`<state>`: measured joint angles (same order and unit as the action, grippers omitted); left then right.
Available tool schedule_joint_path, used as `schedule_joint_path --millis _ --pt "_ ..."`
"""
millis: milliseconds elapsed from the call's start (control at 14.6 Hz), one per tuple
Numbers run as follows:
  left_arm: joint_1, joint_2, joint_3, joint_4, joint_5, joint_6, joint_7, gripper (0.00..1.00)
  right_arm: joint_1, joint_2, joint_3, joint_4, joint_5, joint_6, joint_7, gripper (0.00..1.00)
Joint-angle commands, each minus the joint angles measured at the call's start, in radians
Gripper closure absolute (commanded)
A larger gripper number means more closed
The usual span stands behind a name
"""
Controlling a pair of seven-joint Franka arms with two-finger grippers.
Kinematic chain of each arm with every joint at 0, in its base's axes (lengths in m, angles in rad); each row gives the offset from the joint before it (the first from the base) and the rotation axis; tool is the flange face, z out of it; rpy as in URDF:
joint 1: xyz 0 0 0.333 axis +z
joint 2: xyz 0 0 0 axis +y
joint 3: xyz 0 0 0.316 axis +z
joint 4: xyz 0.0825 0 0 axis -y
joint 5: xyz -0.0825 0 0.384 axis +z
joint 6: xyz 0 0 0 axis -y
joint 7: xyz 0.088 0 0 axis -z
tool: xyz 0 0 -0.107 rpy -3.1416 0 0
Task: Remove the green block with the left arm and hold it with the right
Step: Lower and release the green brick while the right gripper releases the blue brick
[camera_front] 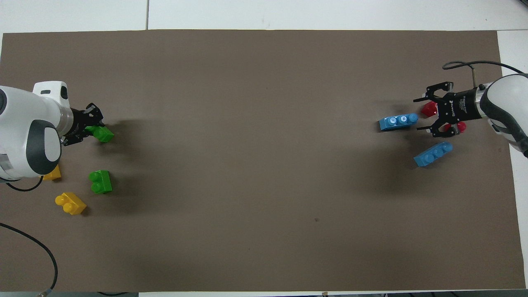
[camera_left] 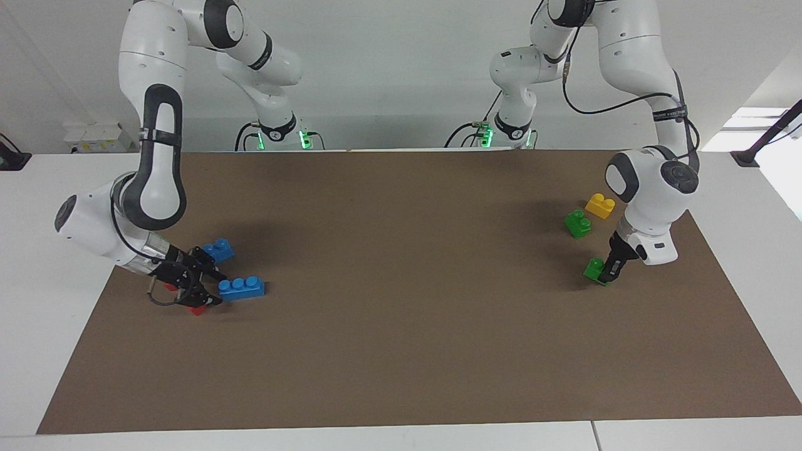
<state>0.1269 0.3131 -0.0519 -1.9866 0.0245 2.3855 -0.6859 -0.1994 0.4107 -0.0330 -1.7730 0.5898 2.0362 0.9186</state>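
So the left gripper (camera_left: pixel 606 270) is low down at the left arm's end of the mat (camera_left: pixel 401 351), right on the green block (camera_left: pixel 593 269), which sits on the mat near that end's edge. The fingers look closed around the block's end, though honestly it's hard to be sure how tight the hold is. A second green block (camera_left: pixel 578 223) sits a bit nearer the robots, apart from the first, with a yellow block (camera_left: pixel 600 205) just beside it. The overhead view shows another yellow block (camera_front: pixel 52 173) mostly hidden under the left arm. Over at the right arm's end, the right gripper (camera_left: pixel 199 289) is down low with its fingers spread wide, not holding anything, over a couple of red blocks (camera_left: pixel 198 309). One blue block (camera_left: pixel 242 288) lies just off its fingertips toward the middle of the mat, and another blue block (camera_left: pixel 218 250) is beside it, closer to the robots.
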Motion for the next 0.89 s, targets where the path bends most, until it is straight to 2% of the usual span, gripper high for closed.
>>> schedule_joint_path --millis 0,68,274,479,821 --pt "0.008 0.018 -0.002 0.006 -0.001 0.005 0.054 0.01 0.017 -0.108 0.010 -0.010 -0.034 -0.042 0.048 0.05" --pt "0.011 0.009 -0.003 0.006 -0.001 -0.003 0.054 0.00 0.035 -0.139 0.008 -0.006 -0.074 -0.050 0.045 0.00" --pt "0.008 -0.012 -0.002 0.011 -0.001 -0.019 0.054 0.00 0.051 -0.211 0.019 0.026 -0.168 -0.091 0.007 0.00" --pt "0.010 -0.054 -0.003 0.015 -0.001 -0.055 0.054 0.00 0.077 -0.268 0.022 0.058 -0.244 -0.142 -0.116 0.00" --pt "0.000 -0.121 -0.002 0.025 0.002 -0.100 0.110 0.00 0.077 -0.369 0.079 0.058 -0.406 -0.209 -0.433 0.00"
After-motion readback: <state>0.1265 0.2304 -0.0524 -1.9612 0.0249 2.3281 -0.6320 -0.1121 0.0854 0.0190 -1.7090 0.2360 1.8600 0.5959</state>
